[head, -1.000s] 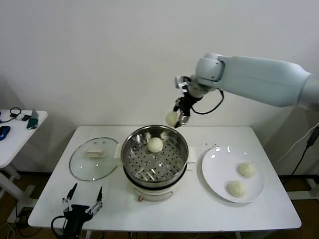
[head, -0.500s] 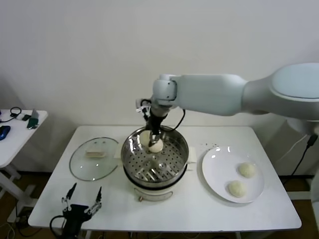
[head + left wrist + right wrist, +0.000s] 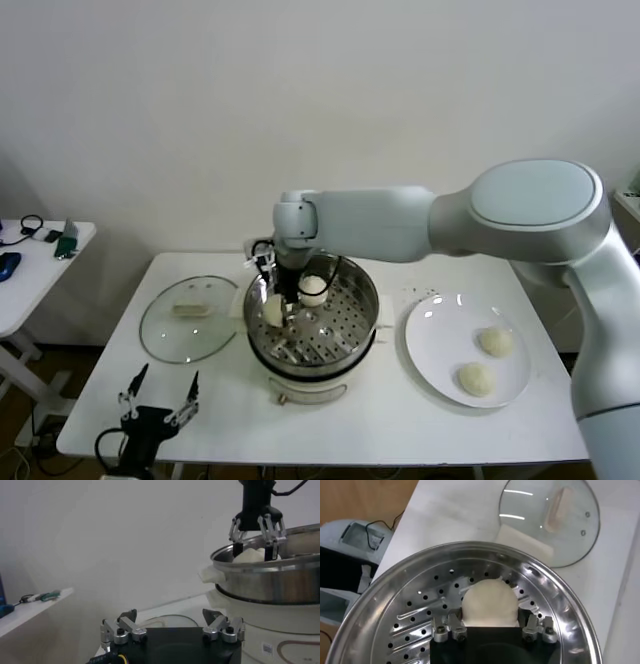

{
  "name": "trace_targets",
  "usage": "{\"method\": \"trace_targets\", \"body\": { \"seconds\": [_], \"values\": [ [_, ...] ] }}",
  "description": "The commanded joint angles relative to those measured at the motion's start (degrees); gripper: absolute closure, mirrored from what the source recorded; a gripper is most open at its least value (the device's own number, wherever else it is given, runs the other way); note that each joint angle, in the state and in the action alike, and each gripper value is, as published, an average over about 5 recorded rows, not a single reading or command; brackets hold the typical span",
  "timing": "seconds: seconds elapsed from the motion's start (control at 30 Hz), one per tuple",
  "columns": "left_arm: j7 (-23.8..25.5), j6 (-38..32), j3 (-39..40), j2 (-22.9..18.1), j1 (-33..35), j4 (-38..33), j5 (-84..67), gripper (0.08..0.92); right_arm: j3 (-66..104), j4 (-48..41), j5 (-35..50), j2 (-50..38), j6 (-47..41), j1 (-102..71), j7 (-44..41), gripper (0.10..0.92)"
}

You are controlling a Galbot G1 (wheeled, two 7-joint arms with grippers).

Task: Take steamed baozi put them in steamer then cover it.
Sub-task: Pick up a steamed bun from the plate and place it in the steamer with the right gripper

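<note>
The right gripper (image 3: 273, 312) is reached down into the steamer (image 3: 355, 335), at its left side, with the fingers (image 3: 532, 623) clamped on a steamed baozi (image 3: 489, 603) held just above the perforated tray (image 3: 415, 620). A second baozi (image 3: 313, 289) is seen resting on the tray toward the back of the pot. Two more baozi (image 3: 494, 341) (image 3: 475, 378) are left on the white plate (image 3: 432, 340), to the right of the steamer on the surface (image 3: 400, 425). The cover (image 3: 170, 335) is laid flat on the surface just left of the steamer, handle up. The left gripper (image 3: 158, 402) is parked low at the front left edge of the surface, fingers (image 3: 114, 630) spread wide apart, nothing held. A side table (image 3: 35, 262) with small items is seen at the far left.
</note>
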Motion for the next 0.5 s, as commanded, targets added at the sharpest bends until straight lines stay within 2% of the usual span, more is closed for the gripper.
{"method": "trace_targets", "body": {
  "seconds": [0.03,0.2,0.4,0.5],
  "values": [
    [0.0,0.1,0.0,0.0,-0.2,0.1,-0.1,0.177,-0.2,-0.3,-1.6,1.1,-0.1,-1.4,-0.3,0.326],
    [0.0,0.2,0.0,0.0,-0.3,0.1,0.0,0.177,-0.3,-0.1,-2.1,0.8,-0.1,-1.4,-0.8,0.316],
    [0.0,0.1,0.0,-0.1,-0.3,0.1,0.0,0.177,0.5,0.2,-2.1,0.1,0.0,-0.7,-1.7,0.218],
    [0.0,0.2,0.0,0.0,-0.4,0.1,0.0,0.177,0.7,0.9,-2.1,-1.5,0.9,1.1,-3.2,0.206]
  ]
}}
